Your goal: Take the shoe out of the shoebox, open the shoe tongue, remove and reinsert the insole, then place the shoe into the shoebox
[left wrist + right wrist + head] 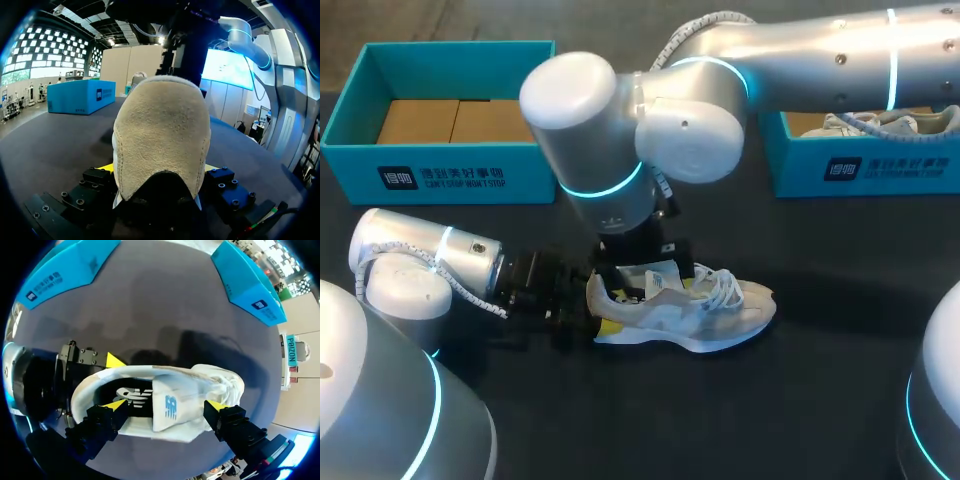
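Two weak spots, as I judge it: the right claw (pixel 166 404), its yellow tips spread wide and gripping nothing, may pinch the white tongue (pixel 172 410) of the pale cream lace-up sneaker (pixel 705 305) together with the dark insole (pixel 131 394) if it closes off-centre, and a hard pull may drag the suede heel out of the left claw (pixel 159 170), clamped on it from both sides. That sneaker rests sole-down on the dark surface (pixel 620 420), directly under the right claw, one tip above its opening, the other above the laces.
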Tool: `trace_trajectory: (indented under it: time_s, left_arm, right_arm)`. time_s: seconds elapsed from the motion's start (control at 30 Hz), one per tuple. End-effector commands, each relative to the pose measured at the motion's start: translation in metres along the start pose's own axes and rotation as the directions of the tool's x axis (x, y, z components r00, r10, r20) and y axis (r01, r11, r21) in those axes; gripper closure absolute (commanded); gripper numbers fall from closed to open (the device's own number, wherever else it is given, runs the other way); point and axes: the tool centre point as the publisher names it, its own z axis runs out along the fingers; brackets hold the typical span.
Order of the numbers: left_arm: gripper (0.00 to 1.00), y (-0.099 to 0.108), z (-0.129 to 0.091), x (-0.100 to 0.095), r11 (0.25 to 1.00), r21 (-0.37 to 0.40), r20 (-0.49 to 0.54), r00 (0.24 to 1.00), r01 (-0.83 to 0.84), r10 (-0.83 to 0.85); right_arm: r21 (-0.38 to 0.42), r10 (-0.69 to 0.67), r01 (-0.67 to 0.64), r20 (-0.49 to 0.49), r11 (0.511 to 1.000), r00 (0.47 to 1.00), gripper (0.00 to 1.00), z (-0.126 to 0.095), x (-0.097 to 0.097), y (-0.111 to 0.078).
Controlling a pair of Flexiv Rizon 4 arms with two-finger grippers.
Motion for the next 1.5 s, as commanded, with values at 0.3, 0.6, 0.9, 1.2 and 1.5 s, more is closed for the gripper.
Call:
trace_trajectory:
  time_s: [0.3,0.6,0.9,1.2,1.5]
  left_arm:
    - [1.0,0.003,0.002,-0.001,1.0,0.001,0.0,1.0,0.0,0.0]
    - [1.0,0.003,0.002,-0.001,1.0,0.001,0.0,1.0,0.0,0.0]
    - [1.0,0.003,0.002,-0.001,1.0,0.001,0.0,1.0,0.0,0.0]
    - [1.0,0.003,0.002,-0.001,1.0,0.001,0.0,1.0,0.0,0.0]
    - [1.0,0.003,0.002,-0.001,1.0,0.001,0.0,1.0,0.0,0.0]
  right_arm:
    - [-0.008,0.002,-0.001,0.089,1.0,0.996,0.0,0.018,0.004,0.004]
    - [-0.016,0.024,-0.021,0.189,1.0,0.982,0.0,0.03,-0.007,0.004]
    - [-0.029,0.05,-0.043,0.297,0.999,0.954,0.0,0.032,-0.02,0.006]
    - [-0.037,0.062,-0.053,0.348,0.998,0.935,0.0,0.024,-0.027,0.006]
    - [-0.04,0.085,-0.076,0.383,0.996,0.92,0.0,0.019,-0.035,0.005]
